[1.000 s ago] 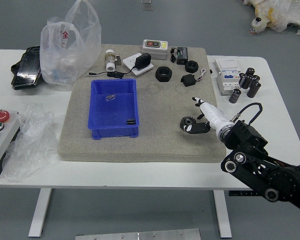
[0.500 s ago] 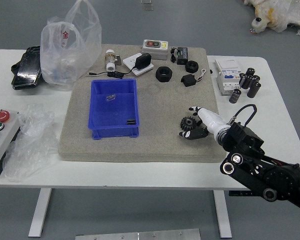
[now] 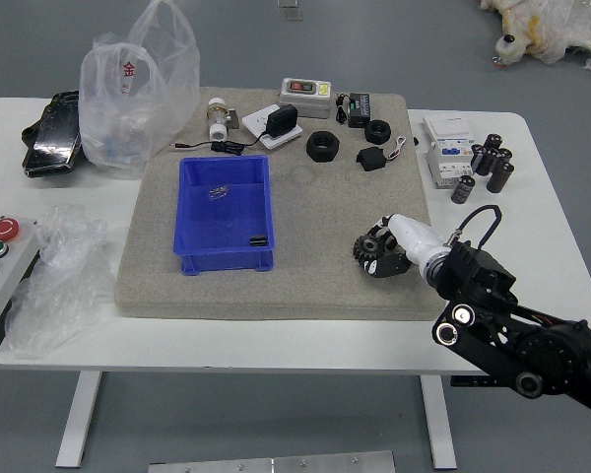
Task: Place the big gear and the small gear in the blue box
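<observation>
Right arm (image 3: 512,345) is in from the right, well off to the right of the open blue plastic box (image 3: 225,260). Black jointed forearm slants up and inward over the table's near edge, elbow end nearer the robot than the box, wrist and hand angled toward the box side. A black cable loop (image 3: 490,216) arches over the wrist. Right hand (image 3: 410,240), white shell on the back with black fingers, is low over the beige mat (image 3: 315,296), to the right of the box and well apart from it. Fingers are bent in, mostly closed, round the black toothed gear (image 3: 365,247): one digit on its far side, one on its near side, pinched between them as far as I can see. Can't tell if the gear is off the mat. Gear is right of the box, roughly level with its near half. Inside the box, a small black piece (image 3: 258,240) lies near the right wall. Beyond the box and to its right, two thick black rings (image 3: 322,146) lie apart.
</observation>
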Robot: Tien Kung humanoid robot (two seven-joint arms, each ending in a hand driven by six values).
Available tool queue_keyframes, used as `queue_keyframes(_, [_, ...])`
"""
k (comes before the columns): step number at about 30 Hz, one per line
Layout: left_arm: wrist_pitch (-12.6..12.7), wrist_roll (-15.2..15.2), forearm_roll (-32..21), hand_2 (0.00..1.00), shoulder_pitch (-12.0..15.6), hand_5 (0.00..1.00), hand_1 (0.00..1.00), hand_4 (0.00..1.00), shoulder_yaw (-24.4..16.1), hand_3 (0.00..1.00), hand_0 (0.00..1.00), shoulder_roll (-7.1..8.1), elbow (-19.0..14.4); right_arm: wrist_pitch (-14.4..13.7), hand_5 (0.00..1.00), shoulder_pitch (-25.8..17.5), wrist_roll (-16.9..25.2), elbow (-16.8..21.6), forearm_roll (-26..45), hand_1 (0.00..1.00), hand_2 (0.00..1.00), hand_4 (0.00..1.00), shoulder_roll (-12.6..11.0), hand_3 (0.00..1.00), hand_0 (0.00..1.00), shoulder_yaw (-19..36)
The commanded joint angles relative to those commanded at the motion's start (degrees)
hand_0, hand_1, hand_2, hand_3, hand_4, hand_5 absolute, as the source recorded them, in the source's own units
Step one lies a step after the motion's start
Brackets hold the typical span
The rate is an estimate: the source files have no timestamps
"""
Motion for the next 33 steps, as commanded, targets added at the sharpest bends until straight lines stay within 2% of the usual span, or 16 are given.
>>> queue_keyframes(3, [-0.1, 0.1, 0.2, 0.583, -0.1, 0.298, 0.612, 0.65, -0.1, 0.646, 0.642, 0.1, 0.0, -0.5, 0.075, 0.9, 0.2, -0.2, -0.5, 0.485, 0.324, 0.454, 0.1, 0.395, 0.283, -0.5])
queue_keyframes(4, [-0.1, 0.1, 0.3, 0.583, -0.1, 0.299, 0.614, 0.651, -0.2, 0.646, 0.643, 0.15, 0.0, -0.7, 0.048, 1.2, 0.3, -0.3, -0.6, 0.482, 0.315, 0.411, 0.1, 0.392, 0.282, -0.7])
queue_keyframes(9, [-0.2, 0.3, 0.9, 0.583, -0.2, 0.299, 0.614, 0.651, -0.6, 0.646, 0.643, 0.41, -0.1, -1.5, 0.048, 4.4, 0.8, -1.2, -1.5, 0.482, 0.315, 0.411, 1.2, 0.392, 0.282, -1.9])
queue_keyframes(21, [-0.1, 0.5, 0.6, 0.584, 0.1, 0.3, 0.614, 0.651, -0.5, 0.646, 0.643, 0.26, -0.2, -4.5, 0.034, 14.6, 3.4, -3.4, -2.9, 0.48, 0.309, 0.397, 7.9, 0.392, 0.279, -7.2])
queue_keyframes(29, [0.0, 0.7, 0.6, 0.583, 0.2, 0.302, 0.614, 0.651, -0.6, 0.647, 0.643, 0.2, -0.3, -7.5, 0.029, 18.5, 6.8, -4.6, -1.5, 0.483, 0.311, 0.403, 11.9, 0.396, 0.278, -13.4])
queue_keyframes(33, [0.0, 0.8, 0.7, 0.583, 0.2, 0.302, 0.614, 0.651, -0.7, 0.647, 0.643, 0.25, -0.3, -7.9, 0.029, 19.8, 8.3, -5.3, 0.5, 0.483, 0.311, 0.403, 13.3, 0.396, 0.278, -16.7])
